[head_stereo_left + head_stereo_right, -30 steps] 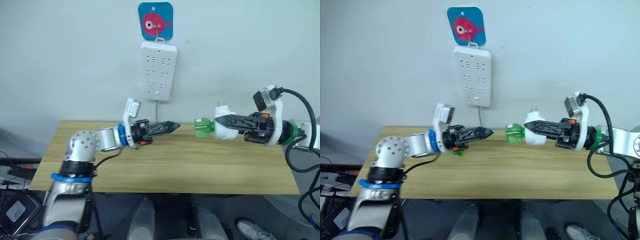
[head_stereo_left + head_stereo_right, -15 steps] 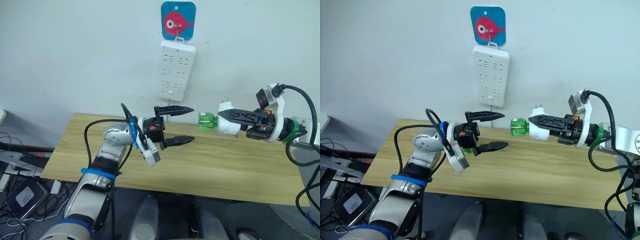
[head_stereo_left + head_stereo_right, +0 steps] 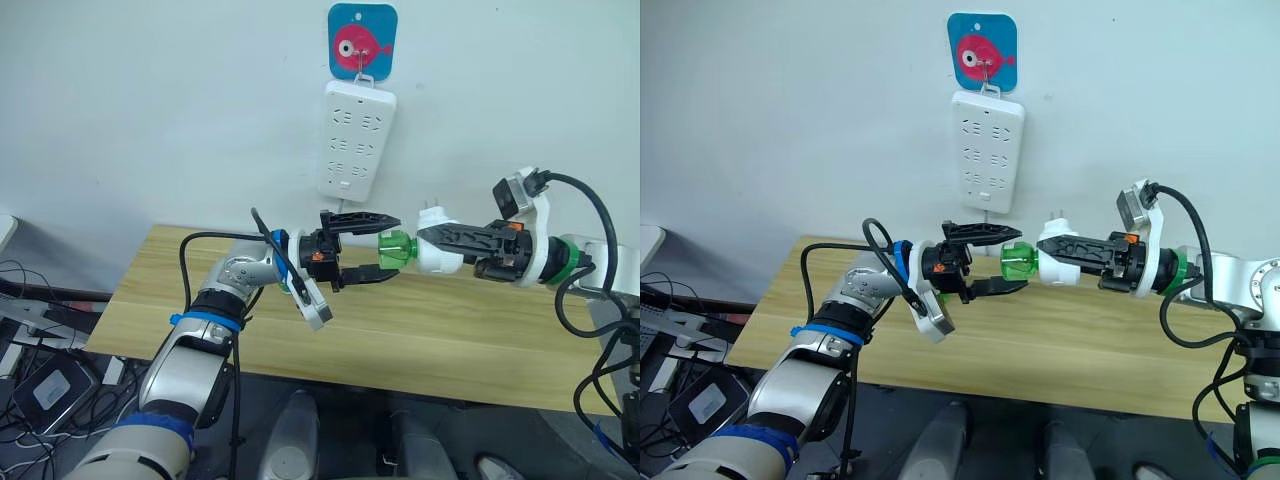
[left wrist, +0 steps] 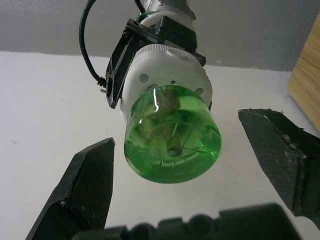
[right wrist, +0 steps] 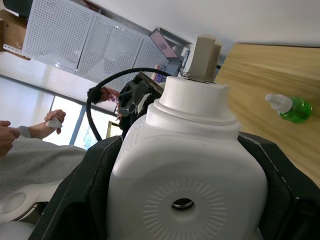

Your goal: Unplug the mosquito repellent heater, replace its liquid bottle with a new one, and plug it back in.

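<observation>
Desk of pale wood against a white wall, both arms held above it. Left gripper jaws wide, one black finger above and one below the green bottle, apart from it on both sides; left wrist view shows a clear gap between each finger and the bottle's base. Bottle is screwed into the heater and sticks out sideways toward the left gripper. Heater is off the desk, in the air over its rear part, lying on its side with two metal prongs pointing up, below and to the right of the power strip. Right gripper jaws clamped on the heater's white body, fingers running along its sides. Power strip hangs on the wall above the bottle, from a blue tag with a pink fish; no plug in its sockets, a cord drops from its lower end. Right wrist view: a second green bottle with a white cap stands upright on the desk, beyond the heater. Same view, behind the heater: a person's hand and grey sleeve, pegboard panels at the back.
</observation>
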Controlling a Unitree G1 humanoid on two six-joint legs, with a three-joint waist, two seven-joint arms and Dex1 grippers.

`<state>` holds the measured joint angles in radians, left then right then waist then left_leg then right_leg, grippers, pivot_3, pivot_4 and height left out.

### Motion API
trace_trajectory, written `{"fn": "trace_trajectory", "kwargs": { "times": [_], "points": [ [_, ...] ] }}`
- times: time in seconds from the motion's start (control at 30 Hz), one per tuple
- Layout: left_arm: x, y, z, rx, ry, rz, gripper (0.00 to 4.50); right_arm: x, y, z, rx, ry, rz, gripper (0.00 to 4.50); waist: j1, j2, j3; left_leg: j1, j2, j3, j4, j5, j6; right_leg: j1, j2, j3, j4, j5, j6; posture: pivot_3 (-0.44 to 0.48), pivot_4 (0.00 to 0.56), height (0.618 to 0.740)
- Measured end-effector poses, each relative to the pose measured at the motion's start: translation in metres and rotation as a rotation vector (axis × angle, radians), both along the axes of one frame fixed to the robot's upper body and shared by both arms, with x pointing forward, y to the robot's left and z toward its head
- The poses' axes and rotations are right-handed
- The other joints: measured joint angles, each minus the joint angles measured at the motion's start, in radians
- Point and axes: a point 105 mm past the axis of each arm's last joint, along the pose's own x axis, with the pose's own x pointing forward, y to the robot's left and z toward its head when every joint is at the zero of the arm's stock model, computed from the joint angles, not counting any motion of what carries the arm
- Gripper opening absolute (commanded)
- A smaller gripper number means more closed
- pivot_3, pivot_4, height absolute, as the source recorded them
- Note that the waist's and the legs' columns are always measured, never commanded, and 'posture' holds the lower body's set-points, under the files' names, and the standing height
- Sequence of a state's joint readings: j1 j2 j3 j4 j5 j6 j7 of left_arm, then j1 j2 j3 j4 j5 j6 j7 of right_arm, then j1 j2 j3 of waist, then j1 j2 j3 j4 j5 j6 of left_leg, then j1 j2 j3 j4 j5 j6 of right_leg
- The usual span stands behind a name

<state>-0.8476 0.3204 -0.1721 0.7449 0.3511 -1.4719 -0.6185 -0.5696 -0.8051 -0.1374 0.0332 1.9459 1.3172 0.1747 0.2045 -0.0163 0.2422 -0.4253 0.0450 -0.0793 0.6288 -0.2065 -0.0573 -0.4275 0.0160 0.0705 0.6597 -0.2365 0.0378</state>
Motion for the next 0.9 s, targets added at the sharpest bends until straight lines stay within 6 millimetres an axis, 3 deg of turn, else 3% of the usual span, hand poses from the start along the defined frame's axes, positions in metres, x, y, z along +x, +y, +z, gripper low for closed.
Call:
{"fn": "trace_trajectory", "kwargs": {
  "times": [0.2,0.3,0.47,0.7,0.77,0.83,0.9],
  "points": [
    [-0.002,-0.004,0.002,-0.014,-0.023,-0.020,4.47,-0.001,0.002,0.000,-0.008,-0.009,0.005,3.13,0.000,0.000,0.000,0.001,0.000,0.000,0.000,0.000,0.000,0.000,0.000,0.000,0.002,0.000,0.000,0.297,0.213,0.740],
    [-0.003,-0.003,0.004,-0.025,-0.027,-0.027,3.86,-0.002,0.002,0.001,-0.010,-0.012,0.006,3.13,0.000,0.000,0.000,0.001,0.000,0.000,0.000,0.000,0.000,0.000,0.000,0.000,0.002,0.000,0.000,0.300,0.211,0.740],
    [-0.004,-0.003,0.001,-0.006,-0.028,-0.034,2.31,-0.002,0.002,0.001,-0.010,-0.013,0.006,3.13,0.000,0.000,0.000,0.001,0.000,0.000,0.000,0.000,0.000,0.000,0.000,0.000,0.002,0.000,0.000,0.299,0.211,0.740],
    [-0.004,-0.004,0.001,-0.013,0.018,-0.042,2.27,-0.002,0.002,0.001,-0.012,-0.012,0.006,3.13,-0.001,0.000,0.000,0.001,0.000,0.000,0.001,0.000,0.000,0.000,0.000,0.000,0.003,0.000,0.000,0.299,0.211,0.740],
    [-0.003,-0.007,-0.001,-0.008,0.123,-0.031,2.27,-0.001,0.001,0.000,-0.020,-0.011,-0.001,3.13,-0.003,0.000,0.000,0.001,0.000,0.000,0.001,0.000,0.000,0.000,0.000,0.000,0.003,0.000,0.000,0.299,0.211,0.740],
    [0.000,-0.013,-0.004,-0.021,0.375,-0.018,2.27,0.002,-0.005,0.000,-0.036,-0.010,-0.028,3.13,-0.013,0.000,0.000,0.001,0.000,0.000,0.001,0.000,0.000,0.001,-0.001,0.000,0.003,0.000,0.000,0.293,0.217,0.740],
    [-0.002,-0.021,-0.002,-0.033,0.903,-0.102,2.27,0.003,-0.012,0.003,-0.045,-0.016,-0.051,3.13,-0.021,-0.001,0.002,0.000,0.001,-0.003,0.001,0.000,0.000,0.001,0.000,-0.003,0.003,0.000,0.000,0.293,0.217,0.740]
  ]
}}
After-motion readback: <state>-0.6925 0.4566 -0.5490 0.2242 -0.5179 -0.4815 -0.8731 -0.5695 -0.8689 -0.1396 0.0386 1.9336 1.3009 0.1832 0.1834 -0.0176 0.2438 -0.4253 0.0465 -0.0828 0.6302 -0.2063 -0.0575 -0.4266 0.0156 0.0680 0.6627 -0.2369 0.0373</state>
